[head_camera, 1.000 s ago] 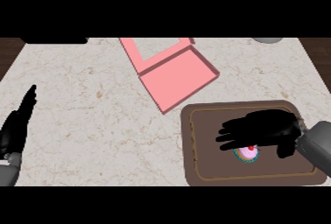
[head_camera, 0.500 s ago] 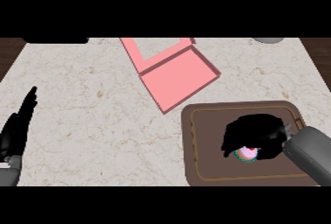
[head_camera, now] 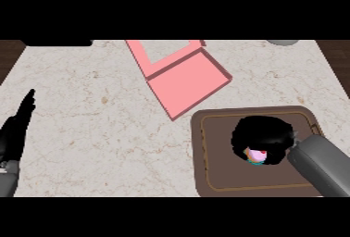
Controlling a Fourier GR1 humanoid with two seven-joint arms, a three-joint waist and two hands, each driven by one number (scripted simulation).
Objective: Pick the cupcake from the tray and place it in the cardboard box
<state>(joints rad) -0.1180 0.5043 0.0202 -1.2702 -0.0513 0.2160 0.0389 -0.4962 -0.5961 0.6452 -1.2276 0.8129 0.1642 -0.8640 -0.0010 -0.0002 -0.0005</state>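
Right hand (head_camera: pixel 265 138) curls over cupcake (head_camera: pixel 256 156) on tray (head_camera: pixel 212 162); box (head_camera: pixel 188 83) at 11 o'clock. Left hand (head_camera: pixel 17 132) spread. Cupcake's likely light, soft: hold wrapper, not frosting.

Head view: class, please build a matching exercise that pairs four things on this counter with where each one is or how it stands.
Things:
1. cupcake
2. cardboard box
3. left hand
4. tray

Descriptions:
A. brown, at the counter's near right
B. pink, open, beyond the tray
C. resting open at the left edge
D. on the tray, under the right hand

Pairs: 1-D, 2-B, 3-C, 4-A
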